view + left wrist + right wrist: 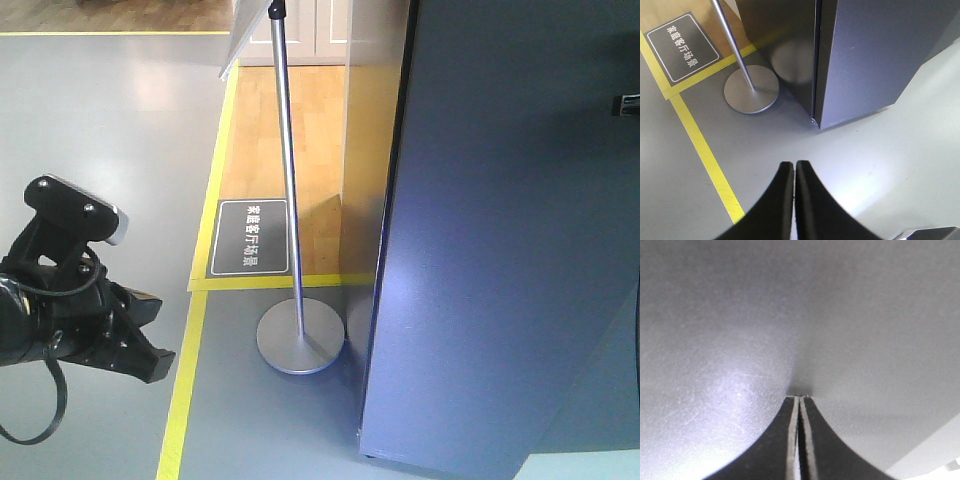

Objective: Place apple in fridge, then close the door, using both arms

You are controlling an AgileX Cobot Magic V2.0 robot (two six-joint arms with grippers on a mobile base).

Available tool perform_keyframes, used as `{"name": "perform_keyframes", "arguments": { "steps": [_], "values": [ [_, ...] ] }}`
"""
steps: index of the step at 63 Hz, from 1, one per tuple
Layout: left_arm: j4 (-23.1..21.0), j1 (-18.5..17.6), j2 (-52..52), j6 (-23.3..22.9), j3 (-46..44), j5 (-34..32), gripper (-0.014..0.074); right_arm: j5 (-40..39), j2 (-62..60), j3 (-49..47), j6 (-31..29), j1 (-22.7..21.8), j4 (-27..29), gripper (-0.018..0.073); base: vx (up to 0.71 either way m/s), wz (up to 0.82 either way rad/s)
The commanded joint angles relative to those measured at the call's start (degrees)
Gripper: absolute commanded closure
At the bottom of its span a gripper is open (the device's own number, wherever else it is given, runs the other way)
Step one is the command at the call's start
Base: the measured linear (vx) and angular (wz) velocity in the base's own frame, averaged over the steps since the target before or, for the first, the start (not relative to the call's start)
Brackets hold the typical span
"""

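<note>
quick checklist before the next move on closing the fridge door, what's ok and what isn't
1. Right end effector shut, tips against the door: ok.
2. Left end effector shut and holding nothing: ok.
3. Left end effector apart from the door, over the floor: ok.
4. Door fully shut: cannot tell; a seam shows along the fridge side.
5. Apple inside: cannot tell, interior hidden.
6. Sign stand apart from the door: ok.

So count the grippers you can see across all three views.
2. The left gripper hangs shut above the grey floor, near the sign stand. The right gripper is shut with its tips against the fridge door.
</note>
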Motion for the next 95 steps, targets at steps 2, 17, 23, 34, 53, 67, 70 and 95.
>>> {"name": "perform_keyframes", "arguments": {
  "steps": [2, 17, 23, 34, 53, 67, 70, 95],
  "values": [
    [-0.17, 0.23, -1.34, -0.64, -1.39, -3.08, 0.0603, -11.44, 2.33, -5.25, -0.63, -0.33, 0.04, 0.056, 0.0, 0.0],
    [-0.17, 0.23, -1.34, -0.64, -1.39, -3.08, 0.0603, -12.69, 8.43, -11.51, -0.55, -0.33, 0.09, 0.056, 0.0, 0.0],
    [-0.17, 0.23, -1.34, -0.64, -1.39, -3.08, 0.0603, -11.92, 10.71, -14.16, -0.5, -0.33, 1.02, 0.056, 0.0, 0.0],
    [-0.17, 0.23, -1.34, -0.64, -1.39, -3.08, 0.0603, -8.66, 12.43, -16.64, -0.66, -0.33, 2.29, 0.056, 0.0, 0.0],
    [-0.17, 0.23, -1.34, -0.64, -1.39, -3.08, 0.0603, -3.61, 8.19, -14.21, -1.97, 0.14, 3.79, 0.056, 0.0, 0.0],
    [-0.17, 0.23, -1.34, -0.64, -1.39, -3.08, 0.0603, -6.74, -0.16, -2.68, -3.73, 2.19, 4.47, 0.056, 0.0, 0.0],
    [-0.17, 0.23, -1.34, -0.64, -1.39, -3.08, 0.0603, -6.58, -1.93, -0.26, -4.21, 2.65, 4.09, 0.056, 0.0, 0.0],
    [-0.17, 0.23, -1.34, -0.64, -1.39, -3.08, 0.0603, -5.26, -19.33, 18.7, -6.24, 8.31, 4.1, 0.056, 0.0, 0.0]
  ]
}}
